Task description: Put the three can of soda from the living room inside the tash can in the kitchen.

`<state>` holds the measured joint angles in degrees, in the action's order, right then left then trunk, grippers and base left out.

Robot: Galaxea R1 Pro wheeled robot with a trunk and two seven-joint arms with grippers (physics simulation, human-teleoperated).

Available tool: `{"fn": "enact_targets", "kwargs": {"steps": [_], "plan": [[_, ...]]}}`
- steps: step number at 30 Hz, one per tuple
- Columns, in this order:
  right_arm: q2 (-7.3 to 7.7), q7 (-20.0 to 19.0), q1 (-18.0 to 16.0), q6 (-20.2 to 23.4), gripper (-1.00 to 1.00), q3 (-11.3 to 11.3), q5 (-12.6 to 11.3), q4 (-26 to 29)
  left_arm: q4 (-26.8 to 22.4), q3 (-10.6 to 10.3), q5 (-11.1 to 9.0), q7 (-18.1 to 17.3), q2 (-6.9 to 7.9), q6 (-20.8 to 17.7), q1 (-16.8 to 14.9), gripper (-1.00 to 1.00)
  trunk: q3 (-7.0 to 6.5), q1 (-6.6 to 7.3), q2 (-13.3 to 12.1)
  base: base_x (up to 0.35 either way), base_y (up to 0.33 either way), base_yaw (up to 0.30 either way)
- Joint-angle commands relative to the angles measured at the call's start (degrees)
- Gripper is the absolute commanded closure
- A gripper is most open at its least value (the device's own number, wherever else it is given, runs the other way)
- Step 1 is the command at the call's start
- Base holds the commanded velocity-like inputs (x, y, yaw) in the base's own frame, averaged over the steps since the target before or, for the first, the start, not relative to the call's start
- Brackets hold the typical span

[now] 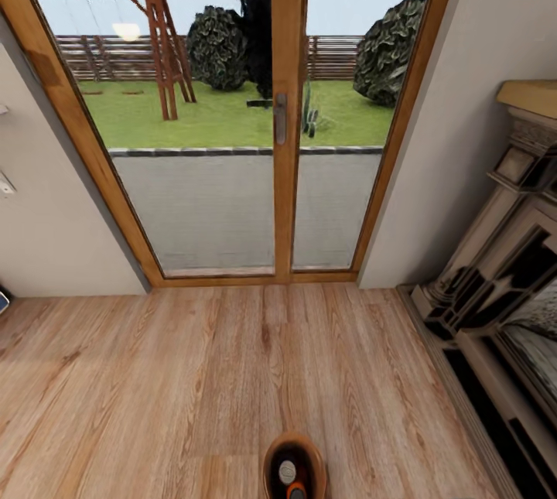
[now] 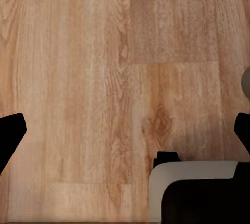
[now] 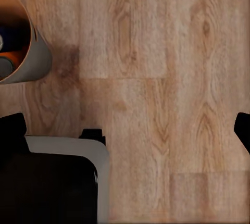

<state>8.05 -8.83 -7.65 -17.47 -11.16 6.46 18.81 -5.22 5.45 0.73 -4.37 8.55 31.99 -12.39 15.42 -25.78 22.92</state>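
A small round waste bin (image 1: pixel 294 459) stands on the wood floor (image 1: pixel 193 375) near the robot's base, holding soda cans (image 1: pixel 289 477), at least one orange. Wood-framed glass doors (image 1: pixel 280 120) lie ahead, a fireplace (image 1: pixel 503 298) to the right. Both grippers hang spread apart, grasping nothing.

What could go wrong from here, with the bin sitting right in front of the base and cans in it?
1. The trash can stands on the wood floor just ahead of the robot; driving forward could likely knock it over and spill the soda cans inside.
2. The glass doors are straight ahead and the fireplace is close on the right, so a turn might clip either.
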Motion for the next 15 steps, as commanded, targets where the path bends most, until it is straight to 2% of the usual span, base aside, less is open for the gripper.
{"fn": "enact_targets", "kwargs": {"steps": [1, 6, 8, 9, 15], "plan": [[0.01, 0.1, 0.0, 0.0, -1.0, 0.1, 0.1, -0.2, 0.1, 0.0, 0.0, 0.0, -0.02, 0.0, 0.0, -1.0, 0.0, 0.0, 0.0, 0.0, 0.0, 0.0], [-0.03, 0.2, 0.0, 0.0, -1.0, 0.2, 0.2, -2.4, 0.4, 0.0, 0.0, 0.1, -0.15, -0.1, 0.0, -1.0, 0.0, 0.0, 0.0, 0.0, 0.0, 0.0], [-0.04, 0.3, 0.0, 0.0, -1.0, 0.4, 0.3, -4.1, 0.4, 0.0, 0.0, 0.1, -0.21, -0.1, 0.0, -1.0, 0.0, 0.0, 0.0, 0.0, 0.0, 0.0], [-0.05, 0.3, 0.0, 0.1, -1.0, 0.5, 0.4, -7.6, 0.5, 0.0, 0.0, 0.1, -0.35, -0.1, 0.0, -1.0, 0.0, 0.0, 0.0, 0.0, 0.0, 0.0], [-0.16, 0.3, 0.0, 0.1, -1.0, 0.6, 0.3, -11.2, 0.8, 0.0, 0.0, 0.0, -0.54, -0.2, 0.0, -1.0, 0.0, 0.0, 0.0, 0.0, 0.0, 0.0]]}}
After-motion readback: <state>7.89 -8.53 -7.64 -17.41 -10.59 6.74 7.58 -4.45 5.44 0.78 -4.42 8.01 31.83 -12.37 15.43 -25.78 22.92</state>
